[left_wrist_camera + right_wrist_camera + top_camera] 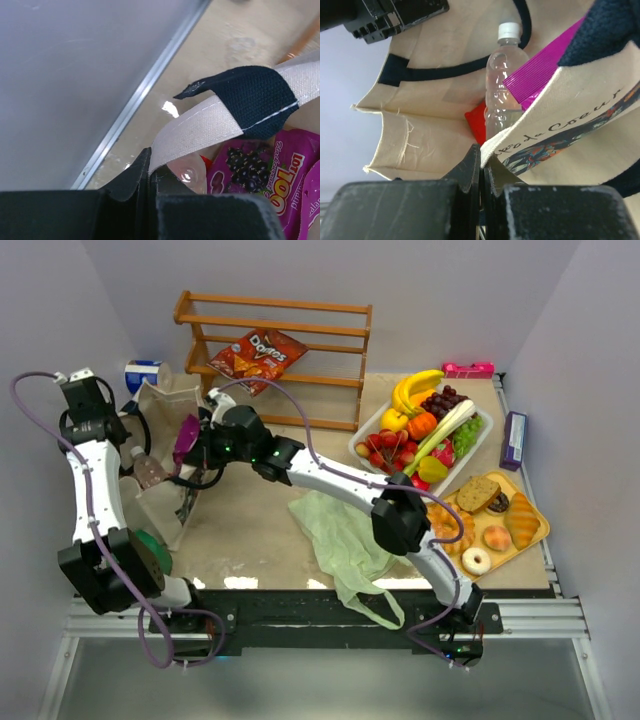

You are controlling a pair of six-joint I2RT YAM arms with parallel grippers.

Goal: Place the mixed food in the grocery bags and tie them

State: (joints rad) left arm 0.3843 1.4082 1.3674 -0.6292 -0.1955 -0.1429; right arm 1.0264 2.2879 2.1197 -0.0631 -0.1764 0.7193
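The beige tote (160, 495) stands at the table's left with its mouth held wide. My left gripper (149, 165) is shut on the tote's pale rim (200, 125), close to a black handle (255, 95). My right gripper (481, 155) is shut on the opposite rim, the one with dark print (570, 130). Inside the tote lie a clear water bottle (502, 85), a purple snack packet (545, 70) and a red packet (477, 122). The pale green plastic bag (345, 540) lies flat mid-table under the right arm. Toy fruit and vegetables fill a white basket (480, 440).
A wooden rack (275, 305) at the back holds a red chip bag (258, 355). A yellow tray (540, 525) of bread and doughnuts sits front right. A purple box (513, 438) and a pink item (468, 369) lie by the right wall. A round can lies behind the tote.
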